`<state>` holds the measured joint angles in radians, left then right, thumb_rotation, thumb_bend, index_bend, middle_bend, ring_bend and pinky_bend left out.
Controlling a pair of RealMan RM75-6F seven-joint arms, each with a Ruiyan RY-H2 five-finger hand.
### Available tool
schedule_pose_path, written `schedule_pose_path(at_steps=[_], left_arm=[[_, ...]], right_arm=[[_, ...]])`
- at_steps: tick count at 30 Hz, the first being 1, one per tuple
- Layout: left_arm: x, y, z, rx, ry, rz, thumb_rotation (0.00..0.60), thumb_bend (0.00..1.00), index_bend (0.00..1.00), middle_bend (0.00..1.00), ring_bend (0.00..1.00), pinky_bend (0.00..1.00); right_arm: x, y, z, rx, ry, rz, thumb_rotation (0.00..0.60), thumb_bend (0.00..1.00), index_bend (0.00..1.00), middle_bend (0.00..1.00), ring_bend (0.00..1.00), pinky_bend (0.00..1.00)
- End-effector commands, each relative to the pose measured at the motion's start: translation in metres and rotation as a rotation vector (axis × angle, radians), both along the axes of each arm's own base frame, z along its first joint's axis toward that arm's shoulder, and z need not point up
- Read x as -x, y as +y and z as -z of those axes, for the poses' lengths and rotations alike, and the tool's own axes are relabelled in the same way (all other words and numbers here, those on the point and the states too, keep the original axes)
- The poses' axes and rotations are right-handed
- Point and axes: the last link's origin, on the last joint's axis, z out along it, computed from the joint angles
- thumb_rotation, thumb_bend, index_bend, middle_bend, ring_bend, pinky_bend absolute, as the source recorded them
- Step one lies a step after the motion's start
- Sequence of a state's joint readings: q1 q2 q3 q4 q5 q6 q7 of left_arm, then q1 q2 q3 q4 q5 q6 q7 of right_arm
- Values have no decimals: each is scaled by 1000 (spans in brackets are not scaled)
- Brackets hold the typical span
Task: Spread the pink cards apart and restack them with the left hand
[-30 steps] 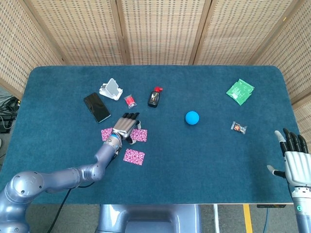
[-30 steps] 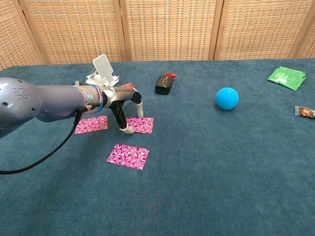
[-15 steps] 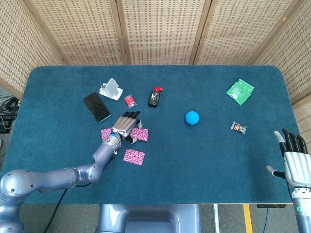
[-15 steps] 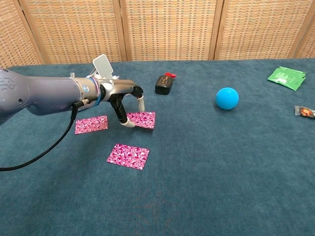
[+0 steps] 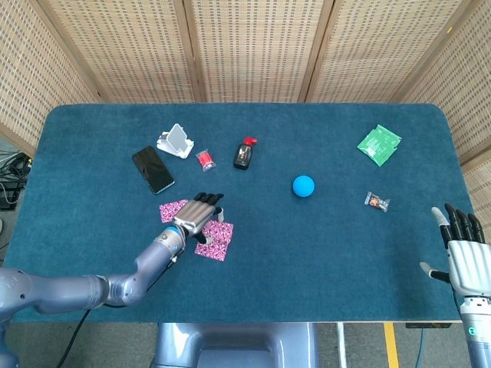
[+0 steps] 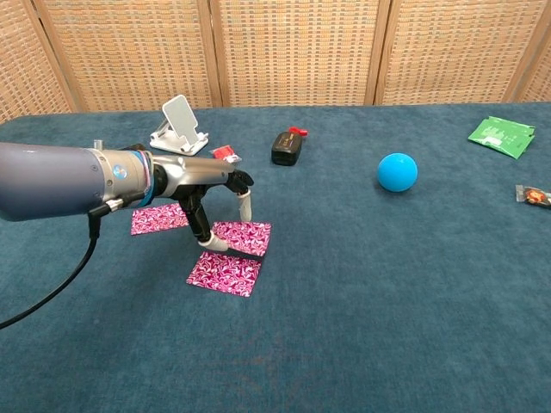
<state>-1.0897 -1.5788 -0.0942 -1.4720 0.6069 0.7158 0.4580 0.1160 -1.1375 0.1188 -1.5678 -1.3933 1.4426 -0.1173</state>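
Carried nearer since the earlier frame: middle pink card (image 6: 243, 237) between thumb and finger of left hand (image 6: 207, 185), gripped by its edges and lifted, its edge now overlapping near card (image 6: 224, 274); far card (image 6: 157, 218) apart leftward; right hand (image 5: 465, 251) idle, spread.

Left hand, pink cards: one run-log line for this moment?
phase: restack | left hand: fingertips gripping middle pink card, overlapping near card | far card: apart | right hand: open, idle
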Motion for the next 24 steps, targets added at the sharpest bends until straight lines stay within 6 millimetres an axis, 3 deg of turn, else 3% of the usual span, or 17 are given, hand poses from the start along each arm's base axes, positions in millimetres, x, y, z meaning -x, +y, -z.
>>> schedule_pose_path(at_steps=[1, 6, 24], left_arm=[[9, -14, -5, 8, 26, 13, 600, 292, 626, 0, 0, 0], [12, -28, -1, 14, 47, 43, 600, 292, 624, 0, 0, 0], [7, -37, 18, 11, 51, 63, 600, 288, 574, 0, 0, 0]], right_arm=[[0, 0, 0, 1, 0, -1, 600, 0, 0, 0, 0, 0], [-1, 1, 0, -1, 0, -4, 600, 0, 0, 0, 0, 0], [0, 1, -2, 1, -7, -4, 600, 0, 0, 0, 0, 0]])
